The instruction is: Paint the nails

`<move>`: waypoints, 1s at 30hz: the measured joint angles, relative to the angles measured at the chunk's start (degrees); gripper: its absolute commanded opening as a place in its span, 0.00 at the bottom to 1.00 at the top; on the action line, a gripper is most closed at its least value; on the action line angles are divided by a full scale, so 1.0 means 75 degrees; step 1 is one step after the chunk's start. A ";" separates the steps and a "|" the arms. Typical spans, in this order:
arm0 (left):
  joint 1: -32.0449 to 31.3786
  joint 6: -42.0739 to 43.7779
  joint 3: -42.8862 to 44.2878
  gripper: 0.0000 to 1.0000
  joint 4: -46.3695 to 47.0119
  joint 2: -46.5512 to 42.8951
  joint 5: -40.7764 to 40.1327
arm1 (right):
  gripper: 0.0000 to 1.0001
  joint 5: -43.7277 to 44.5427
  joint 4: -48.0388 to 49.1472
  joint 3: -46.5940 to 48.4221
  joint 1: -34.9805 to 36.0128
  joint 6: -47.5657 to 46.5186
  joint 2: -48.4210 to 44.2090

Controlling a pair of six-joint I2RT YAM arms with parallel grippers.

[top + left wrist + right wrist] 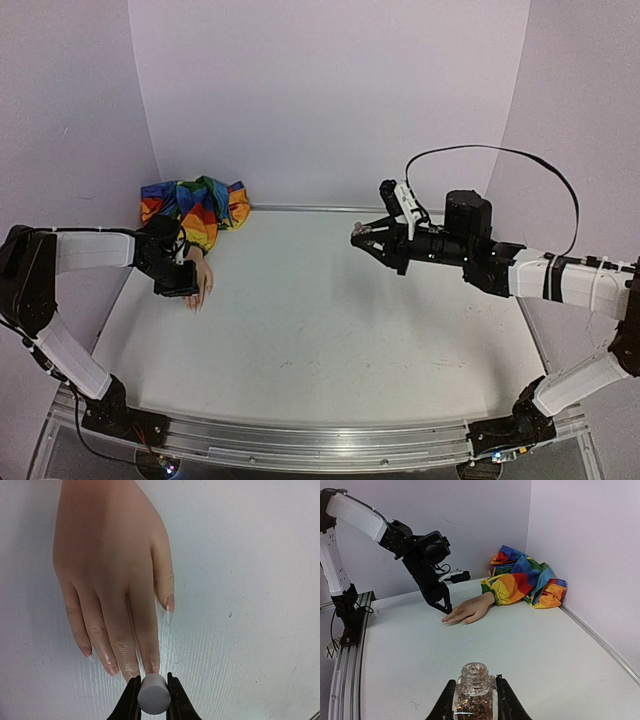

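Well, the left gripper (153,685) is clamped on a small white cap (153,701), right at the mannequin hand's (110,565) nails (170,602). Well apart from that hand, the right gripper (475,684) grips an open bottle (474,695) holding brownish glitter (473,709).

This looks like a robot lab. Under the fingers (444,707) lies a white table (520,645), with plain purple walls (580,530) ahead of them and beside them. Two robot arms (90,250) are bolted to a metal rail (320,440).
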 measured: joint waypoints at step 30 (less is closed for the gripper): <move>0.0105 0.0055 -0.0003 0.00 0.0137 0.0149 0.0181 | 0.00 -0.0009 0.0000 0.0000 0.0000 0.0000 0.0119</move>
